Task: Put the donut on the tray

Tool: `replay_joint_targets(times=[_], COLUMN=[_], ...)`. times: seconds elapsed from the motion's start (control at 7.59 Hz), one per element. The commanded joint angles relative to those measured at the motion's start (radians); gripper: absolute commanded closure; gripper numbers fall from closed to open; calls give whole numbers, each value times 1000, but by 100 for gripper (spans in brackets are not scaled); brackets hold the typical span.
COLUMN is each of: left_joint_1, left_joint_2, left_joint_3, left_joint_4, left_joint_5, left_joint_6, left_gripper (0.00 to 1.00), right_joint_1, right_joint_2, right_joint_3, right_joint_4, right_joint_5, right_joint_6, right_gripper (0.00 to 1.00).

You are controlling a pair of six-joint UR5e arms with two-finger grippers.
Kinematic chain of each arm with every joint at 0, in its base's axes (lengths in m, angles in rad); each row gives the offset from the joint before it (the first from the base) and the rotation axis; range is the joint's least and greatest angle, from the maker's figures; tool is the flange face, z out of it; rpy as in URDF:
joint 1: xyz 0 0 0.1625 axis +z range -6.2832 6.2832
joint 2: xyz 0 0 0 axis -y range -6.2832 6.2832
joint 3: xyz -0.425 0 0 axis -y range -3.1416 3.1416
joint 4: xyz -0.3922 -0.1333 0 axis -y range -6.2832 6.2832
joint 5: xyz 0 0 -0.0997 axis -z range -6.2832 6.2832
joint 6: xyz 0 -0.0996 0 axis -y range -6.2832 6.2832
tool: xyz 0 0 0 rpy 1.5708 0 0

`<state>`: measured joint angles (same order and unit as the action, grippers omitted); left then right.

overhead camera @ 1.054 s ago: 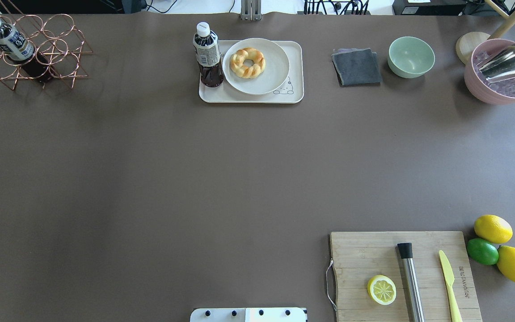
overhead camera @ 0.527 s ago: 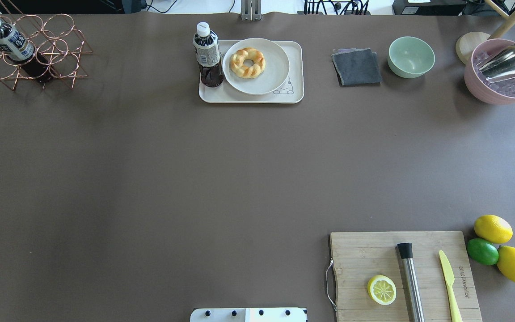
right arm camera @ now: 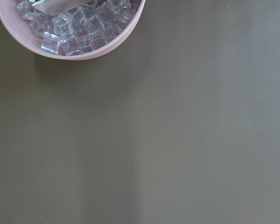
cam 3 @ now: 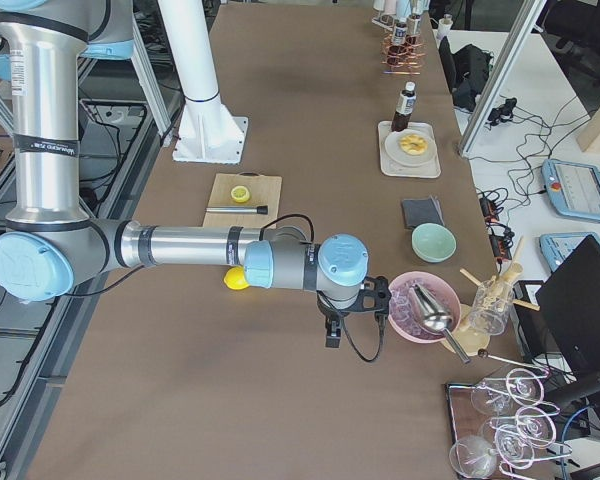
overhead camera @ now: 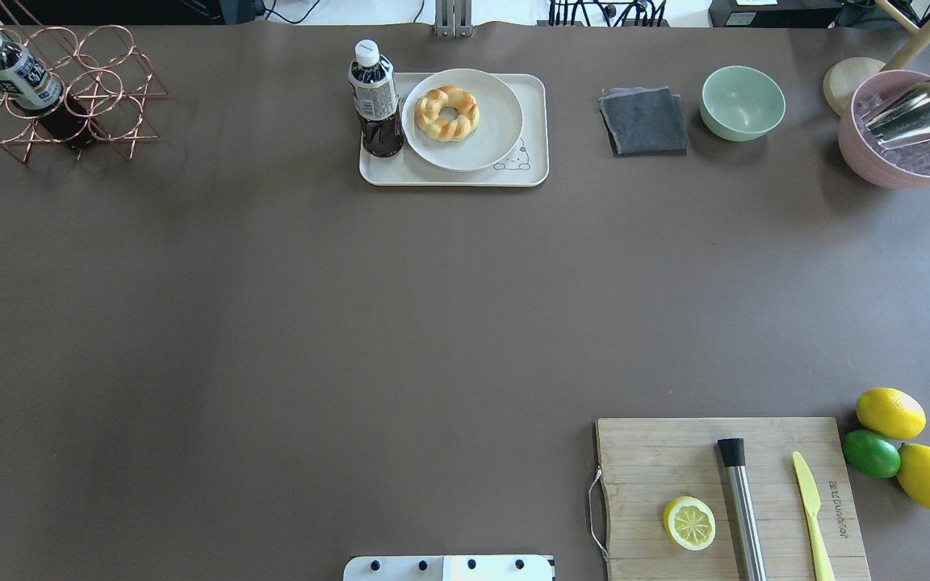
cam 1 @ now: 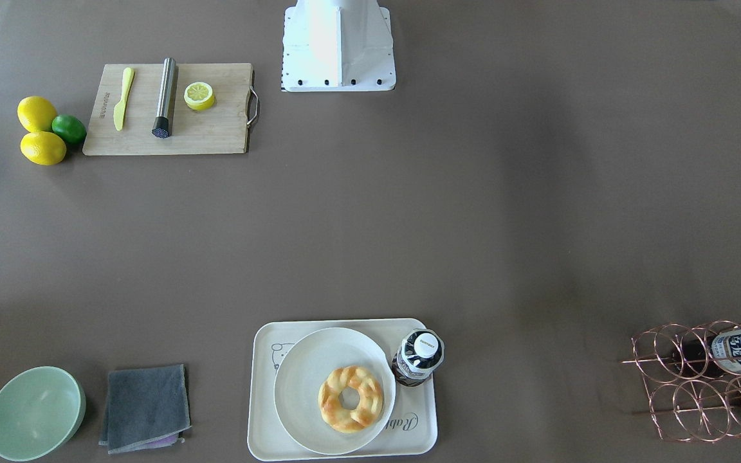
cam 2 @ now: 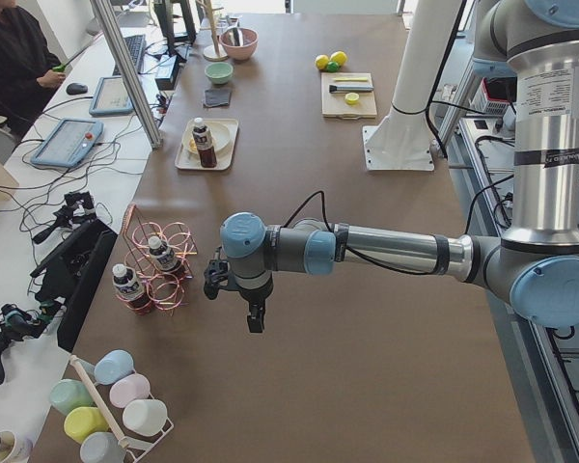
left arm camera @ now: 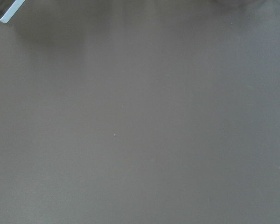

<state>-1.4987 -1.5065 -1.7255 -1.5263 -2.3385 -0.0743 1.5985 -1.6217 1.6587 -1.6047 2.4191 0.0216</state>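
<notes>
The donut (overhead camera: 447, 114) is a braided golden ring. It lies on a round off-white plate (overhead camera: 497, 133) that sits on the cream tray (overhead camera: 453, 177) at the far middle of the table. It also shows in the front-facing view (cam 1: 350, 399) on the tray (cam 1: 262, 437). A dark drink bottle (overhead camera: 374, 95) stands on the tray's left end. My left gripper (cam 2: 255, 318) hangs over bare table near the wire rack, far from the tray. My right gripper (cam 3: 331, 334) hangs by the pink bowl. Both show only in the side views, so I cannot tell whether they are open or shut.
A grey cloth (overhead camera: 644, 121), a green bowl (overhead camera: 743, 102) and a pink bowl of ice with a scoop (overhead camera: 909, 133) stand right of the tray. A copper wire rack with bottles (overhead camera: 53, 93) is far left. A cutting board (overhead camera: 659, 468) holds a lemon half (overhead camera: 689, 523), a muddler and a knife.
</notes>
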Motion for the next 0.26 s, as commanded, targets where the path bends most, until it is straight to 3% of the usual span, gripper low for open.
replay_joint_targets(times=[0.0, 0.13], left_joint_1=[0, 0], left_joint_2=[-4, -4], left_joint_3=[1, 0], left_joint_4=[0, 0], left_joint_5=[2, 4], left_joint_6=[-1, -1], left_gripper=[2, 2], right_joint_1=[-3, -3], right_joint_2=[-1, -1], right_joint_3=[0, 0], right_joint_4=[0, 0], right_joint_5=[-2, 0], right_joint_6=[5, 3], right_gripper=[0, 0])
